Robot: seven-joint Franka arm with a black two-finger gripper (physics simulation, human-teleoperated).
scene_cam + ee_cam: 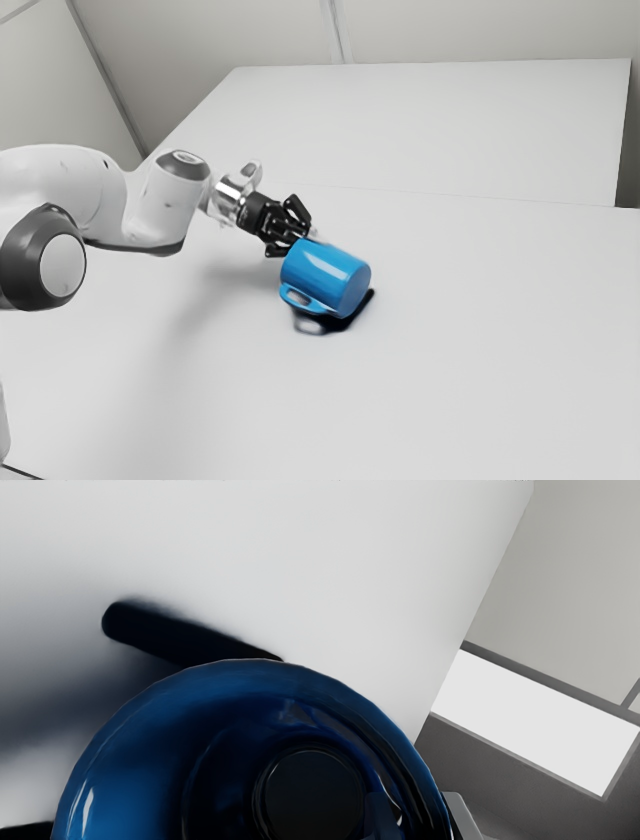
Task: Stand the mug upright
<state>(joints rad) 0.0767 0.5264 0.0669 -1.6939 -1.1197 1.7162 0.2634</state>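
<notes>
Mug point(327, 277) tipped over on the counter point(480, 340), mouth toward my claw point(302, 236), base pointing away.
The mug is at the claw's front, toward the exterior view's right; its long axis runs roughly along my reach, down from the mouth end to the base, with the handle point(303, 299) out on that camera's side. In the wrist view I look straight in at the mouth. The claw is closed and has hold of the rim. It isn't upright, so I judge the coming turn must swing the base down and the mouth up.
</notes>
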